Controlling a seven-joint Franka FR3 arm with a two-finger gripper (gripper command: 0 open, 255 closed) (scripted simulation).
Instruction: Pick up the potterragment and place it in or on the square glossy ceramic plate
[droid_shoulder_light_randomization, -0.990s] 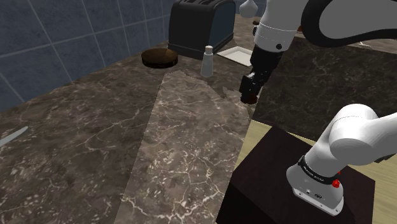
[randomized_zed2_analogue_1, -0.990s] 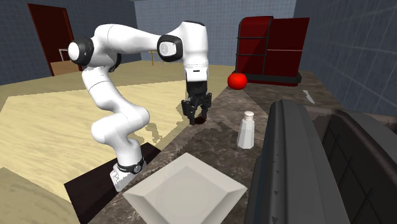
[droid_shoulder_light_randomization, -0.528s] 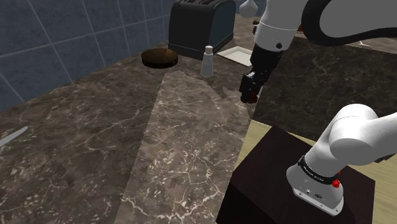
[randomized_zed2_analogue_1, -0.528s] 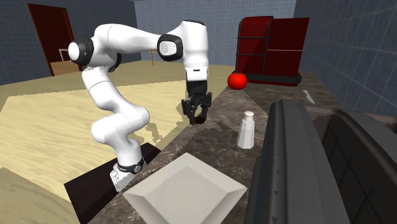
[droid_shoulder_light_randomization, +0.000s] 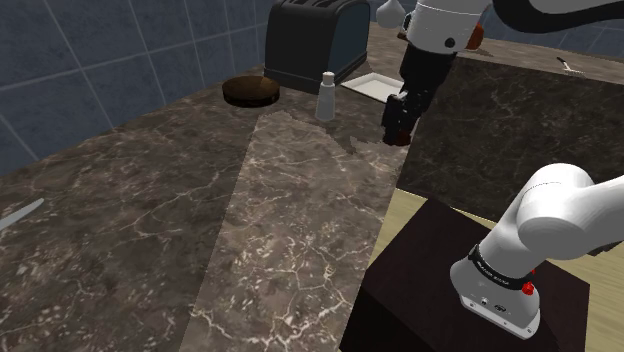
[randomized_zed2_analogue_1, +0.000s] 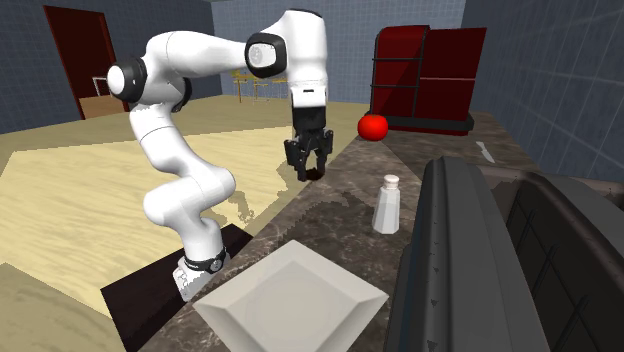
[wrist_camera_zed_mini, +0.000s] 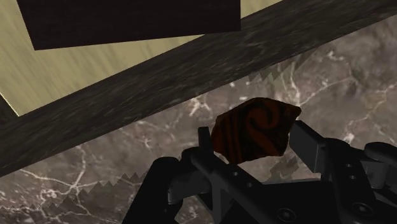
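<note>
In the shoulder view, a dark round disc (droid_shoulder_light_randomization: 250, 92) is lying at the left on the marble counter (droid_shoulder_light_randomization: 150, 230), close to the tiled wall. To its right a black toaster (droid_shoulder_light_randomization: 312, 38) is standing, and a small white shaker (droid_shoulder_light_randomization: 326, 97) is standing upright just in front of it. Next to the right, the white square plate (droid_shoulder_light_randomization: 372, 86) is lying flat beside the toaster. Further right, the white arm (droid_shoulder_light_randomization: 445, 25) is reaching down, and its gripper (droid_shoulder_light_randomization: 398, 122) is hanging over the counter's edge, near the plate but apart from it. At the lower right, the arm's base is sitting on the dark stand (droid_shoulder_light_randomization: 420, 270).

In the wrist view, the two black fingers (wrist_camera_zed_mini: 203, 145) are clenching a reddish-brown pottery shard (wrist_camera_zed_mini: 256, 129) with dark swirls, one finger pressing on each side. The shard is hanging above the marble, beside the counter's dark edge.

In the second exterior view, the gripper is pointing down at the middle. A red ball (randomized_zed2_analogue_1: 373, 126) is lying on the counter to its right, with a red cabinet (randomized_zed2_analogue_1: 425, 75) standing behind it.
</note>
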